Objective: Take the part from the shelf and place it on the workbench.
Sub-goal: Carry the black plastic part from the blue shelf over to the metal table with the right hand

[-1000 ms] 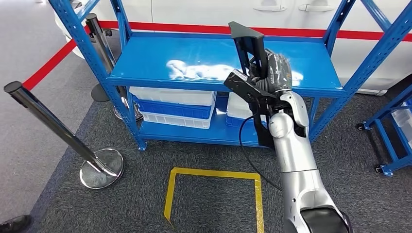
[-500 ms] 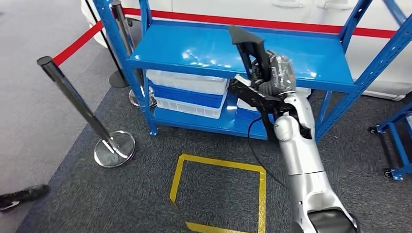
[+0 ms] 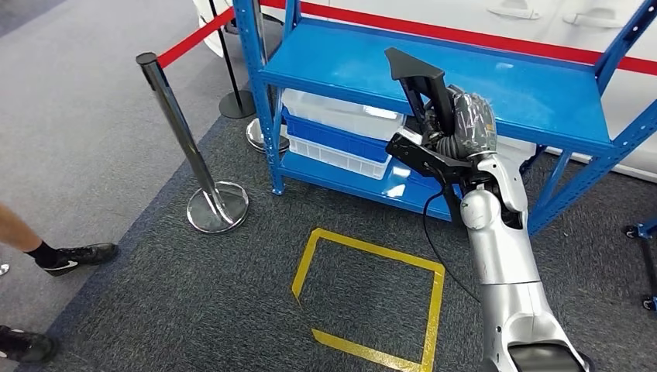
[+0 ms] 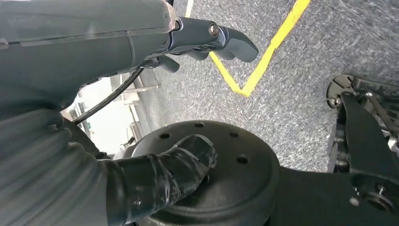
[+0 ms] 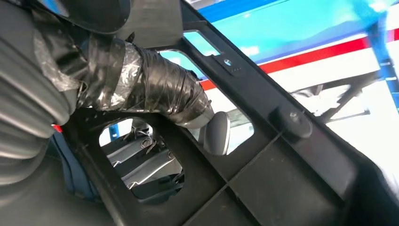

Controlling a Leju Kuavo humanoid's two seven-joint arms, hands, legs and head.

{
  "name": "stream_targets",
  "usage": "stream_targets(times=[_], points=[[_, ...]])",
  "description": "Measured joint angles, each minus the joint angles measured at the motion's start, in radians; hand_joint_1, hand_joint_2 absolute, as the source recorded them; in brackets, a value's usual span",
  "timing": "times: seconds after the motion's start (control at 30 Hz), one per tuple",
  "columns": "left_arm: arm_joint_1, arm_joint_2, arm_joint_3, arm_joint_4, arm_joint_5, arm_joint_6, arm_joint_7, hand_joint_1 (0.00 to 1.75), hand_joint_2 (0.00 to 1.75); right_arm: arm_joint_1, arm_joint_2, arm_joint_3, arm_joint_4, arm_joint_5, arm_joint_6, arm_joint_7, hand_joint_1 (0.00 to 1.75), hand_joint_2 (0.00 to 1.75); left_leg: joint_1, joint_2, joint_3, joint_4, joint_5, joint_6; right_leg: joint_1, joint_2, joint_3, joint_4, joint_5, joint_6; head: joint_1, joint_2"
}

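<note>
The part [image 3: 422, 85] is a black plastic frame with cut-out openings. My right hand [image 3: 469, 124], wrapped in dark tape, grips it and holds it upright in front of the blue shelf [image 3: 534, 93], level with the top board. In the right wrist view the taped thumb [image 5: 155, 89] reaches through an opening of the part [image 5: 282, 160]. My left hand [image 4: 94, 56] hangs beside my body over the grey carpet. Its fingers [image 4: 221, 40] and thumb [image 4: 179, 169] are apart and hold nothing.
White and blue bins [image 3: 341, 132] sit on the shelf's lower board. A chrome stanchion [image 3: 182, 136] with a red rope stands left of the shelf. A yellow tape square [image 3: 372, 263] marks the carpet. A person's feet [image 3: 77, 256] are at the far left.
The whole picture has shifted, so the camera has moved: shelf and stanchion now lie further right. A person's leg has come into view. My right hand still holds the part.
</note>
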Motion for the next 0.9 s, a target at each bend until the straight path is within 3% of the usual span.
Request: stream_targets(times=[0.03,0.1,0.13,0.17,0.2,0.23,0.27,0.33,0.4,0.47,0.5,0.53,0.6,0.63,0.67,0.7,0.73,0.77,0.83,0.9], points=[[-0.001,0.000,0.001,0.000,0.000,0.000,0.000,0.00,1.75,0.001,-0.001,0.000,0.000,0.003,0.000,0.000,1.75,1.75,0.001,-0.008,-0.010,-0.005,0.015,0.010,0.000,0.024,-0.010,0.031,-0.039,0.001,0.000,0.000],[-0.001,-0.001,0.001,0.000,0.002,0.000,-0.002,0.00,1.75,0.002,-0.001,0.000,0.001,0.014,-0.001,0.002,1.75,1.75,-0.001,-0.026,-0.037,-0.004,0.040,0.023,0.003,0.072,-0.041,0.148,-0.142,-0.004,0.000,0.000],[0.000,-0.001,0.002,0.000,0.002,0.000,-0.003,0.00,1.75,0.002,0.001,0.000,0.003,0.022,-0.001,0.006,1.75,1.75,-0.004,-0.036,-0.053,-0.001,0.050,0.025,0.007,0.082,-0.053,0.210,-0.176,-0.007,0.000,0.000],[0.001,-0.001,0.004,0.000,0.003,-0.001,-0.005,0.00,1.75,0.002,0.007,0.000,0.006,0.032,-0.002,0.012,1.75,1.75,-0.008,-0.048,-0.069,0.003,0.060,0.026,0.012,0.087,-0.055,0.251,-0.187,-0.011,0.000,0.000],[0.001,-0.001,0.006,0.000,0.003,-0.001,-0.007,0.00,1.75,0.001,0.017,0.000,0.010,0.041,-0.004,0.019,1.75,1.75,-0.010,-0.059,-0.086,0.008,0.070,0.027,0.016,0.089,-0.041,0.260,-0.177,-0.016,0.000,0.000],[0.002,-0.001,0.010,0.000,0.004,-0.001,-0.008,0.00,1.75,-0.001,0.030,0.001,0.016,0.048,-0.006,0.026,1.75,1.75,-0.012,-0.071,-0.102,0.014,0.078,0.025,0.021,0.093,-0.009,0.232,-0.154,-0.022,0.000,0.000],[0.001,-0.001,0.013,0.000,0.004,-0.001,-0.009,0.00,1.75,-0.004,0.044,0.002,0.022,0.053,-0.008,0.033,1.75,1.75,-0.012,-0.082,-0.118,0.021,0.086,0.023,0.024,0.106,0.037,0.174,-0.131,-0.030,0.000,0.000],[-0.001,-0.003,0.017,0.000,0.003,-0.001,-0.009,0.00,1.75,-0.010,0.065,0.005,0.030,0.058,-0.012,0.038,1.75,1.75,-0.015,-0.103,-0.143,0.033,0.102,0.017,0.026,0.141,0.119,0.050,-0.120,-0.042,0.000,0.000],[-0.001,-0.004,0.019,0.000,0.003,-0.001,-0.010,0.00,1.75,-0.015,0.076,0.009,0.035,0.058,-0.018,0.039,1.75,1.75,-0.017,-0.124,-0.156,0.034,0.122,0.009,0.028,0.154,0.143,0.002,-0.127,-0.044,0.000,0.000],[0.004,-0.003,0.022,0.000,0.002,0.000,-0.010,0.00,1.75,-0.021,0.085,0.014,0.040,0.057,-0.021,0.040,1.75,1.75,-0.020,-0.136,-0.165,0.030,0.136,-0.001,0.022,0.131,0.132,-0.004,-0.111,-0.048,0.001,0.000],[0.006,-0.003,0.023,0.000,0.002,0.000,-0.011,0.00,1.75,-0.024,0.090,0.016,0.042,0.057,-0.021,0.040,1.75,1.75,-0.023,-0.125,-0.174,0.040,0.123,-0.006,0.019,0.118,0.125,-0.006,-0.101,-0.054,0.000,0.000],[0.006,-0.002,0.025,0.000,0.002,0.000,-0.011,0.00,1.75,-0.027,0.094,0.017,0.044,0.057,-0.022,0.041,1.75,1.75,-0.023,-0.104,-0.187,0.068,0.091,-0.012,0.016,0.105,0.117,-0.010,-0.090,-0.060,0.000,0.000],[0.006,-0.002,0.026,0.000,0.002,0.000,-0.011,0.00,1.75,-0.029,0.098,0.018,0.047,0.057,-0.022,0.041,1.75,1.75,-0.014,-0.057,-0.222,0.183,-0.006,-0.023,0.018,0.080,0.095,-0.009,-0.072,-0.068,-0.002,0.000],[0.006,-0.002,0.026,0.000,0.002,0.000,-0.011,0.00,1.75,-0.029,0.099,0.018,0.049,0.057,-0.022,0.041,1.75,1.75,-0.007,-0.047,-0.237,0.251,-0.042,-0.030,0.019,0.066,0.083,-0.007,-0.064,-0.068,-0.001,0.000],[0.006,-0.002,0.026,0.000,0.002,0.000,-0.010,0.00,1.75,-0.030,0.101,0.018,0.051,0.057,-0.022,0.042,1.75,1.75,0.000,-0.041,-0.243,0.302,-0.056,-0.036,0.019,0.053,0.070,-0.004,-0.057,-0.067,-0.001,0.000],[0.006,-0.002,0.026,0.000,0.002,-0.001,-0.010,0.00,1.75,-0.031,0.103,0.020,0.053,0.057,-0.022,0.042,1.75,1.75,0.005,-0.039,-0.234,0.322,-0.049,-0.041,0.019,0.041,0.058,0.000,-0.051,-0.066,-0.001,0.000],[0.006,-0.002,0.027,0.000,0.002,-0.002,-0.009,0.00,1.75,-0.033,0.107,0.022,0.055,0.057,-0.022,0.042,1.75,1.75,0.010,-0.035,-0.207,0.308,-0.028,-0.044,0.019,0.030,0.046,0.004,-0.045,-0.064,-0.002,0.000],[0.006,-0.002,0.027,0.000,0.001,-0.002,-0.008,0.00,1.75,-0.035,0.112,0.024,0.057,0.057,-0.022,0.043,1.75,1.75,0.012,-0.028,-0.162,0.258,-0.005,-0.045,0.018,0.020,0.036,0.007,-0.039,-0.061,-0.002,0.000],[0.002,-0.002,0.027,0.000,0.001,-0.003,-0.007,0.00,1.75,-0.043,0.121,0.027,0.060,0.056,-0.023,0.043,1.75,1.75,0.007,0.003,-0.058,0.115,0.001,-0.038,0.018,0.001,0.024,0.009,-0.028,-0.052,-0.001,0.000],[0.000,-0.001,0.027,-0.001,0.001,-0.003,-0.006,0.00,1.75,-0.050,0.127,0.031,0.064,0.055,-0.024,0.043,1.75,1.75,-0.007,0.019,-0.012,0.029,-0.011,-0.024,0.014,-0.019,0.021,0.003,-0.013,-0.039,-0.001,0.000]])
